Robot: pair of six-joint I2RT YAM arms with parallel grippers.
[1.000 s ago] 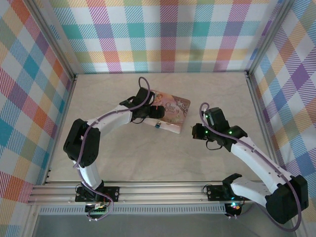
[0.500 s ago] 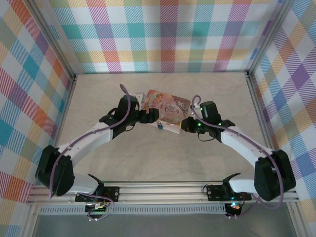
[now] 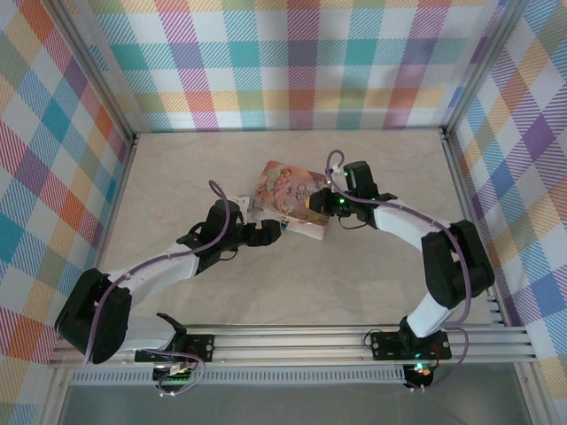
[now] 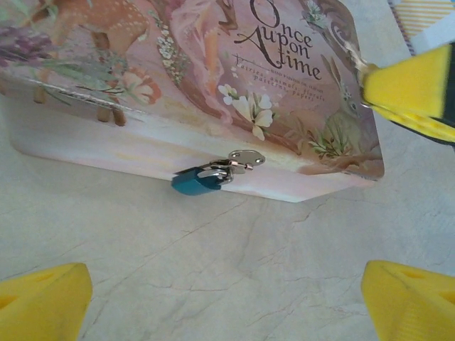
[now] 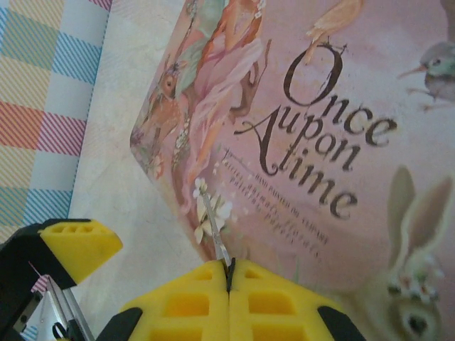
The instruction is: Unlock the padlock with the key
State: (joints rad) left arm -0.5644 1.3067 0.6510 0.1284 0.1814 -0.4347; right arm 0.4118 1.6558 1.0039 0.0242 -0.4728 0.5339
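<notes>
The teal-blue padlock (image 4: 197, 181) hangs by its silvery shackle from the hasp on the front wall of the pink tin (image 4: 213, 64), body resting on the table. My left gripper (image 4: 227, 305) is open, just in front of the padlock and apart from it. My right gripper (image 5: 229, 273) is shut on the thin grey key (image 5: 213, 227), whose blade sticks out over the tin's lid (image 5: 320, 142). From above, the right gripper (image 3: 312, 202) hovers over the tin's near right part, and the left gripper (image 3: 270, 232) sits at its front side.
The tin (image 3: 292, 197) lies in the middle of the marble-look table, tilted. Aluminium frame posts and plaid walls close in the left, right and far sides. The right gripper's yellow finger (image 4: 412, 89) reaches in over the tin's right corner.
My right gripper has swung left and away from me, from the bare table onto the tin's lid, key still held. My left gripper has drawn back from the lid to the tin's front.
</notes>
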